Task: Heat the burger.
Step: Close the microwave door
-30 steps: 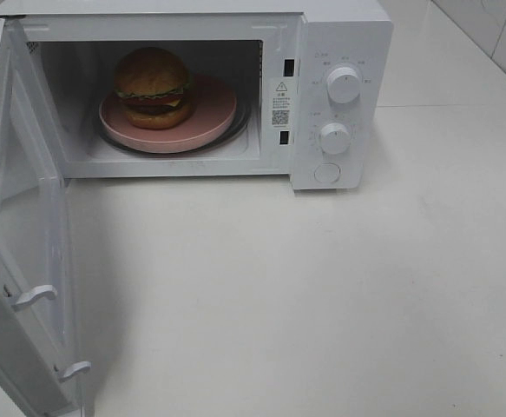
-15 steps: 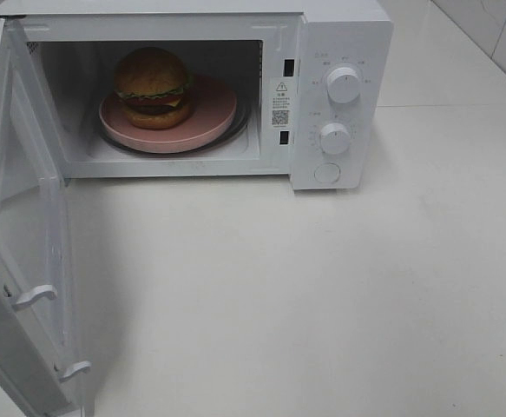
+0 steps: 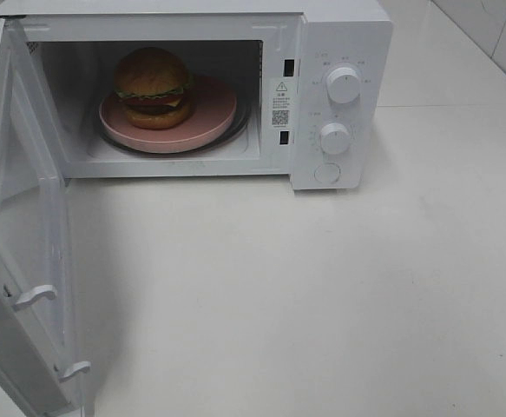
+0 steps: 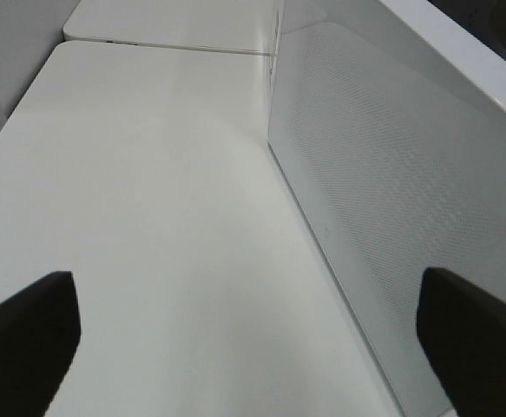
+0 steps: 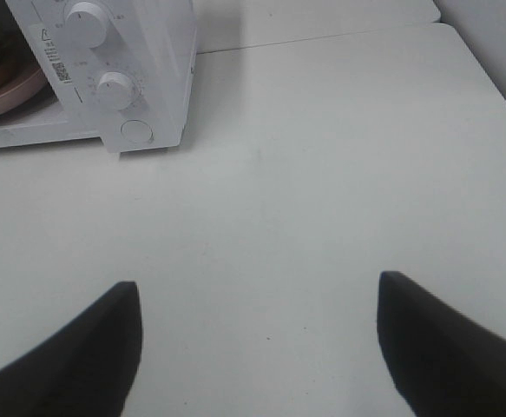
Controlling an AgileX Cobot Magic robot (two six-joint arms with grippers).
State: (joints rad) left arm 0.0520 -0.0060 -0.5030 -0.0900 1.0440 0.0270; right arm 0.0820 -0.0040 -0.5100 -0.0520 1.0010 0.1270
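Note:
The burger [image 3: 153, 85], with its golden-brown bun, lettuce and dark patty, sits on a pink plate [image 3: 209, 117] inside the white microwave [image 3: 339, 35]. The microwave door [image 3: 23, 252] hangs wide open at the left. Neither arm shows in the exterior high view. In the left wrist view my left gripper [image 4: 253, 347] is open, empty, beside the perforated outer face of the door [image 4: 391, 200]. My right gripper [image 5: 257, 347] is open and empty above the bare table, facing the microwave's control panel [image 5: 118, 87]; the plate's edge [image 5: 5, 95] shows there.
Two white knobs [image 3: 344, 84] [image 3: 334, 137] and a round button [image 3: 326, 173] are on the microwave's right panel. The white table [image 3: 322, 295] stretches in front. A tiled wall edge [image 3: 496, 35] lies at the far right.

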